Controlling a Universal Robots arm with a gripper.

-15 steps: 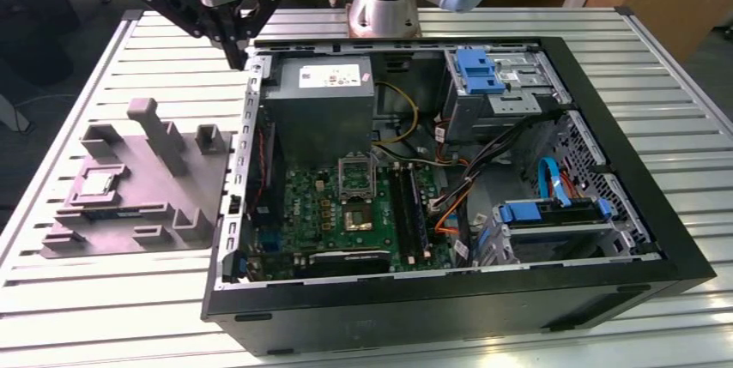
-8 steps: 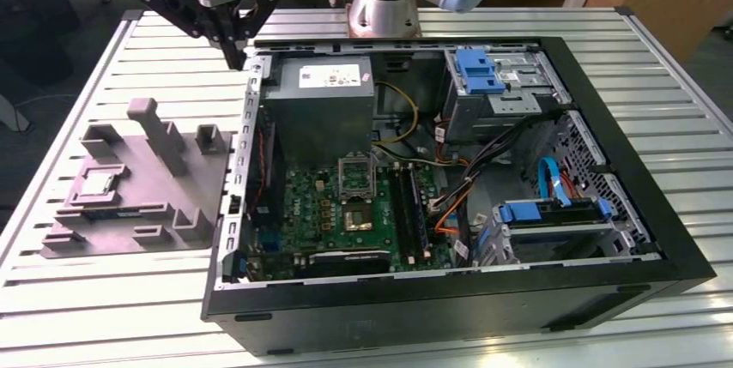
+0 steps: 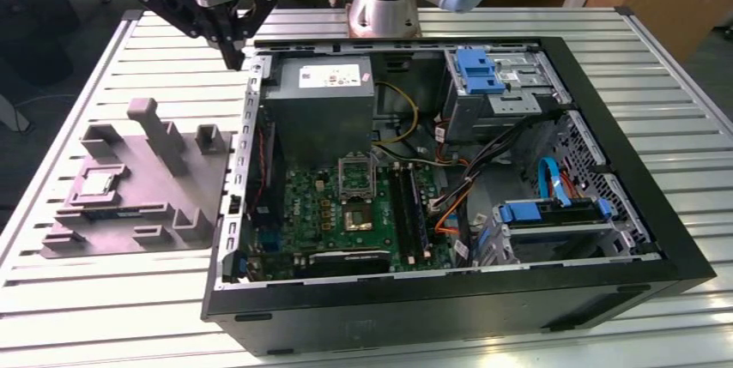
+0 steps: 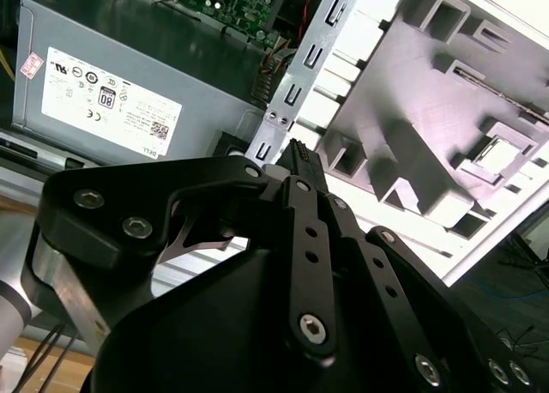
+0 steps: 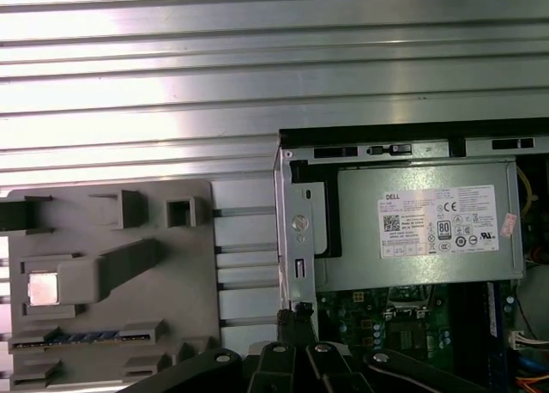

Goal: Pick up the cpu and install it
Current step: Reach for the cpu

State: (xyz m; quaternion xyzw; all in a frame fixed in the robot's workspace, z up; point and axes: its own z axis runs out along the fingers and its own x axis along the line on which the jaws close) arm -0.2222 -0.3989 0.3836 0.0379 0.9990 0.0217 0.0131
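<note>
Finding one, position. Read the exterior view as a clock face centred on the gripper (image 3: 235,55). The cpu (image 3: 98,183) lies at about 7 o'clock from it and well apart. It sits flat in a pocket of the grey tray (image 3: 172,214), which rests on the slatted table (image 3: 115,299).

The socket (image 3: 355,175) is on the board inside the open computer case (image 3: 641,214). It lies at about 5 o'clock from the gripper and roughly 3 o'clock from the cpu. The case's metal side wall stands between tray and socket.

Note that the cpu is square, so you have no long axis to line up on. In the first wrist view its edges run parallel with the tray's edges. You have one arm only, so there is no choice of nearer hand.

Finding two, gripper. It hangs by the case's corner, just beside the power supply (image 3: 326,93). I can see no contact with anything. In both wrist views the two fingers come together at a single dark tip with no gap showing, so I record the jaws as closed and holding nothing.

Assessment: the cpu lies untouched in its pocket, and I judge the pick-up not yet begun.
</note>
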